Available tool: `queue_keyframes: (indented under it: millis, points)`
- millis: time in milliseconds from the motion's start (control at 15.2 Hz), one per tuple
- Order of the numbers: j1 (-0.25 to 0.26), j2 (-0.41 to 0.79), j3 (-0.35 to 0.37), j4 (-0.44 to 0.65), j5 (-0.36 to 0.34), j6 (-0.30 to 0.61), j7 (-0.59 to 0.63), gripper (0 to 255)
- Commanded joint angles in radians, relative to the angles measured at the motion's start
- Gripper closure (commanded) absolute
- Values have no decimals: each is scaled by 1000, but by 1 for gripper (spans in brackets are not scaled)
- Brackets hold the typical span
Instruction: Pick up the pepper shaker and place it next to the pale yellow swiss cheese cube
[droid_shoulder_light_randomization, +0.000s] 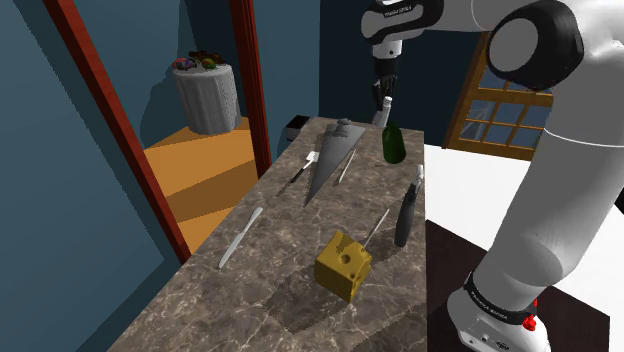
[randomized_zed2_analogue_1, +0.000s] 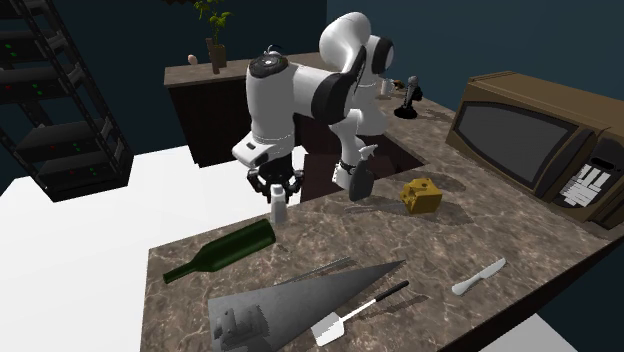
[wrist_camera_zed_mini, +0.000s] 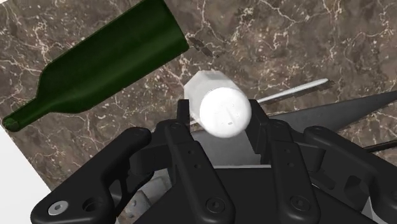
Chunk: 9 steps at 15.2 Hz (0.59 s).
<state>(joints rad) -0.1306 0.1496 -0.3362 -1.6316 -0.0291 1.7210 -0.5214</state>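
white pepper shaker (wrist_camera_zed_mini: 221, 109) sits clasped between the black gripper's (randomized_zed2_analogue_1: 277, 192) fingers, near the dark green bottle (wrist_camera_zed_mini: 102, 60).

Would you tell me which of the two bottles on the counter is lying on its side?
The green wine bottle, by the gripper; the dark spray bottle stands upright.

Arm (droid_shoulder_light_randomization: 548, 170) stood tall at the shoulder view's lower right, upper link near vertical and elbow high. The forearm reached up-left over the far end of the surface (droid_shoulder_light_randomization: 300, 290). In the second exterior view the wrist (randomized_zed2_analogue_1: 268, 150) pointed straight down with the claw (randomized_zed2_analogue_1: 277, 192) vertical. Wrist cam: both fingers (wrist_camera_zed_mini: 181, 149) pressed on opposite sides of the white pepper shaker (wrist_camera_zed_mini: 222, 113), top facing the camera. Couldn't tell whether the shaker cleared the surface.
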Motion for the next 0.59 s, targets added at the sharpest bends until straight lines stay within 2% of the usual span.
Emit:
queue_keyframes:
  millis: [0, 528]
  points:
    - [25, -80, 11, -93, -26, 15, 39, 255]
    - [85, -370, 89, -411, -95, 41, 203, 255]
